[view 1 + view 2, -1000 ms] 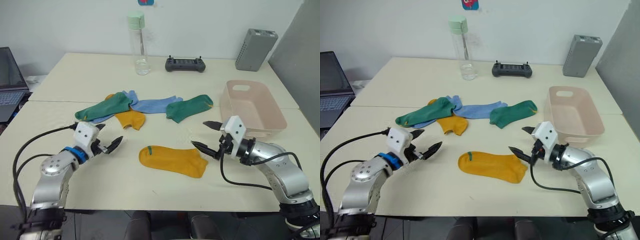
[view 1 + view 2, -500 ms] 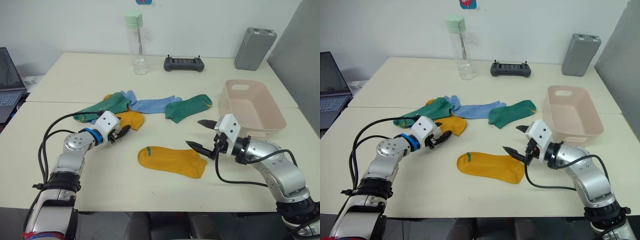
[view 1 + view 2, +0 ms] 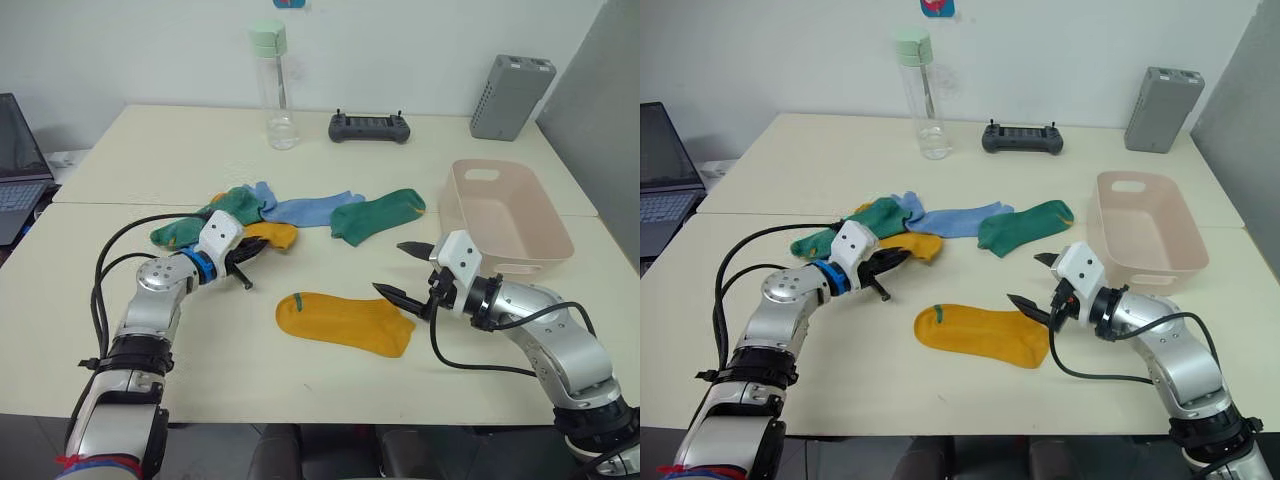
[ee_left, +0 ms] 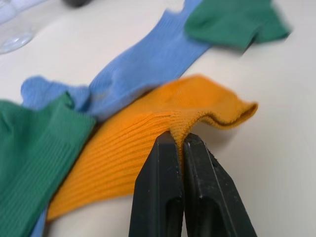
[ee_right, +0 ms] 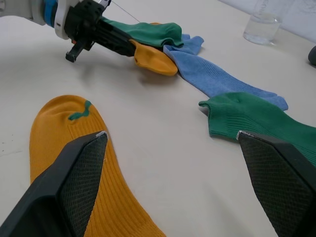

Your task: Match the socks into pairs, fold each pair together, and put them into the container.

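- Yellow sock (image 4: 148, 143): ribbed knit cloth, matt.
- Blue sock (image 4: 143, 64): finer knit cloth, matt.
- Left gripper (image 4: 183, 148) fingers (image 4: 158, 197): smooth black plastic, faint sheen.
- Tub (image 3: 520, 215): smooth pink plastic.
- Table (image 3: 150, 150): smooth, matt cream top.
- Bottle (image 3: 278, 90): clear, glossy.

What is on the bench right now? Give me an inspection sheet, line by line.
Surface: cream table, two tops butted together.
Job's things: mustard sock flat in front; second mustard sock in a heap with blue socks and green sock; another green sock apart; pink tub holds no socks.
Clutter: water bottle, black controller, grey box.
End effectors: left end effector shut on second mustard sock; right end effector open beside front sock.
Cables: black cables loop along both arms.
Surroundings: laptop, white wall.
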Motion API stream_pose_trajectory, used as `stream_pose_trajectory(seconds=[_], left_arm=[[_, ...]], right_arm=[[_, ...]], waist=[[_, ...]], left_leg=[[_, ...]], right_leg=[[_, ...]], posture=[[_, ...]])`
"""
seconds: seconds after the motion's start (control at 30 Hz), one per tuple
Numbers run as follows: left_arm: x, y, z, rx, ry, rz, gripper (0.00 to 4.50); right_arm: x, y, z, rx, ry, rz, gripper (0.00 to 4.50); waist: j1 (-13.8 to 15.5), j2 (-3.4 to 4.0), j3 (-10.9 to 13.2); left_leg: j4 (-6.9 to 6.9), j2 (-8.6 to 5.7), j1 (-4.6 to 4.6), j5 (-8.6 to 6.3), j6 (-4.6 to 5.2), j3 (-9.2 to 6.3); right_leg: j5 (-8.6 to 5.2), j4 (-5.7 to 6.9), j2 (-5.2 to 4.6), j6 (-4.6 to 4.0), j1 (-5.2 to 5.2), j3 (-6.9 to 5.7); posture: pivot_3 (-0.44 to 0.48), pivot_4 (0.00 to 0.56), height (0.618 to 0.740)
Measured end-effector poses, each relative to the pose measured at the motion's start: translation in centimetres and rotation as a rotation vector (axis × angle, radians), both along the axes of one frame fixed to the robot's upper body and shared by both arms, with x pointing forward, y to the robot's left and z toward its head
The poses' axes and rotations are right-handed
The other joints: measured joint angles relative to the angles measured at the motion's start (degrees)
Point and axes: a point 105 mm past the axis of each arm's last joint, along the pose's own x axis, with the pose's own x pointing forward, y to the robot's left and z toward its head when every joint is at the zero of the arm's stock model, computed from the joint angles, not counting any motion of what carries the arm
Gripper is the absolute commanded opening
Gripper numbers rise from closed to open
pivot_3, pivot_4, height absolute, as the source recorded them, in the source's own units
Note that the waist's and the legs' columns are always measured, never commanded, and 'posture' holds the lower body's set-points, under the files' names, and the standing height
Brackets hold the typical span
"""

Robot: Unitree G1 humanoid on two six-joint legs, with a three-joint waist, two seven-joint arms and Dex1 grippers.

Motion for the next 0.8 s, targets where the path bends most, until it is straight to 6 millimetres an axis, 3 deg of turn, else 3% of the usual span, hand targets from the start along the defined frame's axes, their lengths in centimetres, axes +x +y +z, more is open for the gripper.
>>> stream_pose_trajectory(seconds=[0.13, 0.3, 0.43, 0.63, 0.7, 0.8], left_arm=[[-0.8, -1.8, 2.6, -0.119, 0.014, -0.069, 0.02], [-1.1, -2.7, 3.6, -0.183, 0.042, -0.077, 0.02], [0.1, -1.3, 4.8, -0.225, 0.019, 0.025, 0.02], [2.2, 4.0, 10.0, -0.233, -0.139, 0.220, 0.02], [2.1, 4.4, 11.1, -0.230, -0.172, 0.211, 0.02], [1.9, 4.0, 11.1, -0.226, -0.173, 0.176, 0.02]], right_arm=[[0.0, 0.1, 0.1, 0.004, -0.005, 0.004, 4.50], [0.0, 0.3, 0.2, 0.004, -0.016, 0.013, 4.50], [0.0, 0.3, 0.1, -0.001, -0.016, 0.011, 4.50], [0.0, 0.4, 0.0, -0.005, -0.016, 0.012, 4.50], [0.1, 0.4, 0.0, -0.006, -0.015, 0.011, 4.50], [0.1, 0.4, -0.1, -0.005, -0.012, 0.010, 4.50]], waist=[[-0.17, 0.00, 0.00], [-0.32, 0.00, 0.00], [-0.31, -0.01, 0.00], [-0.46, 0.00, 0.00], [-0.38, 0.00, 0.00], [-0.19, -0.01, 0.01]], left_leg=[[0.01, 0.00, 0.01, 0.00, 0.00, -0.02], [0.03, 0.00, 0.01, 0.00, 0.00, -0.03], [0.05, 0.00, 0.01, 0.00, 0.01, -0.08], [0.04, 0.00, 0.00, 0.00, 0.00, -0.06], [0.01, -0.01, 0.00, 0.00, 0.00, -0.06], [-0.01, 0.00, -0.01, 0.00, 0.00, -0.09]], right_leg=[[0.00, 0.00, 0.00, 0.00, 0.01, 0.00], [0.00, 0.00, 0.01, 0.01, 0.01, 0.00], [0.00, 0.01, 0.03, 0.01, 0.01, -0.03], [0.00, -0.03, 0.03, 0.02, 0.00, -0.01], [0.00, -0.02, 0.02, 0.01, 0.01, -0.02], [0.00, -0.02, 0.03, 0.00, 0.00, -0.06]], posture=[[0.000, 0.150, 0.740], [0.000, 0.150, 0.740], [0.000, 0.150, 0.740], [0.000, 0.150, 0.740], [0.000, 0.150, 0.740], [0.000, 0.150, 0.740]])
